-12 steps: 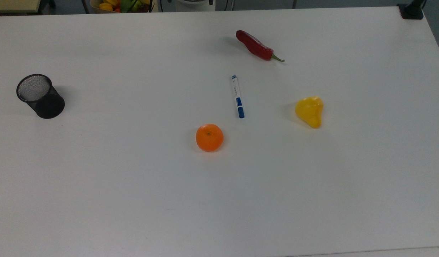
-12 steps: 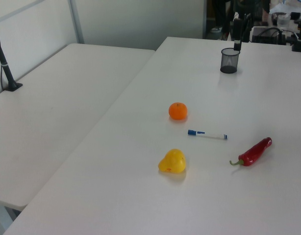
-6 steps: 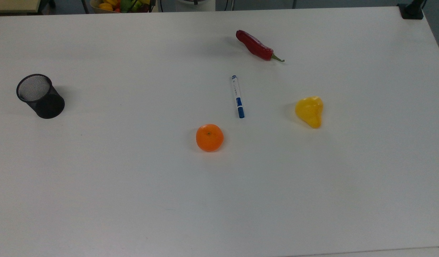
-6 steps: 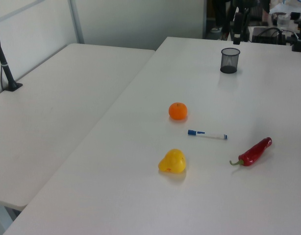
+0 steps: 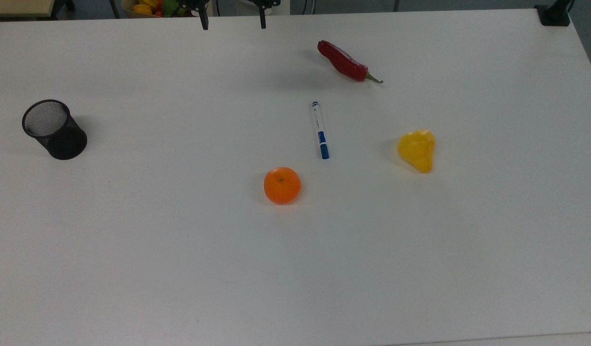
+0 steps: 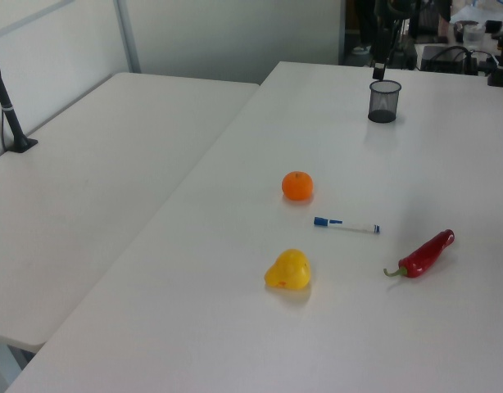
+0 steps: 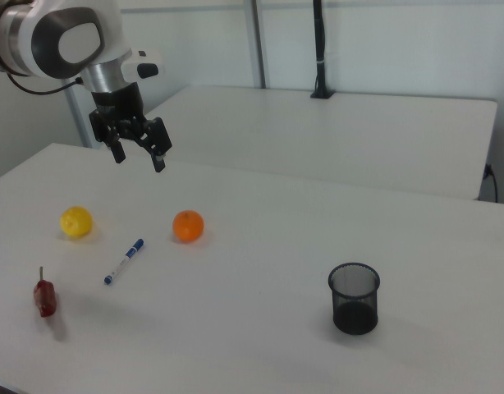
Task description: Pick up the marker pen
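Overhead, the gripper (image 7: pixel 139 155) hangs in the air with its fingers spread wide, holding and touching nothing. On the white desk (image 5: pixel 180 264) below lies the marker pen (image 5: pixel 320 129), flat, between the red chilli (image 5: pixel 343 61) and the orange (image 5: pixel 282 185), with the yellow pepper (image 5: pixel 417 150) off to the top view's right.

A robotics lab. Plain white counters (image 7: pixel 334 131) stand side by side. Behind the gripper (image 7: pixel 139 153) are pale partition walls (image 7: pixel 383 49).
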You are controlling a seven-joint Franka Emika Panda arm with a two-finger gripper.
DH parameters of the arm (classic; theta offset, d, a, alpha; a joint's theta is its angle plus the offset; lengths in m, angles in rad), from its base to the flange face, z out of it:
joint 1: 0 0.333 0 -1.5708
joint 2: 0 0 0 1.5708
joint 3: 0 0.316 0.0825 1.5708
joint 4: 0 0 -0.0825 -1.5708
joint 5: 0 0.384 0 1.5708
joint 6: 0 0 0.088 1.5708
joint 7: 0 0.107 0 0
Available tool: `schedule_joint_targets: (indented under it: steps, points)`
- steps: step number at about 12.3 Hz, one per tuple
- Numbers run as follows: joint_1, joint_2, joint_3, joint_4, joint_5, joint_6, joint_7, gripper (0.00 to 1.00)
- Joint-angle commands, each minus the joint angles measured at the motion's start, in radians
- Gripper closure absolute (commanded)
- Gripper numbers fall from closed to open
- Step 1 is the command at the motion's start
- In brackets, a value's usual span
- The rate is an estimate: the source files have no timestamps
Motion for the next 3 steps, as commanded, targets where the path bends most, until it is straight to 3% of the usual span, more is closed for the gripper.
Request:
schedule_joint_targets:
  steps: [1, 3]
  points:
    - [0.022, 0.000, -0.020, 0.005, -0.011, 0.011, -0.019, 0.00]
    - [0.022, -0.002, -0.020, 0.005, -0.011, 0.010, -0.017, 0.00]
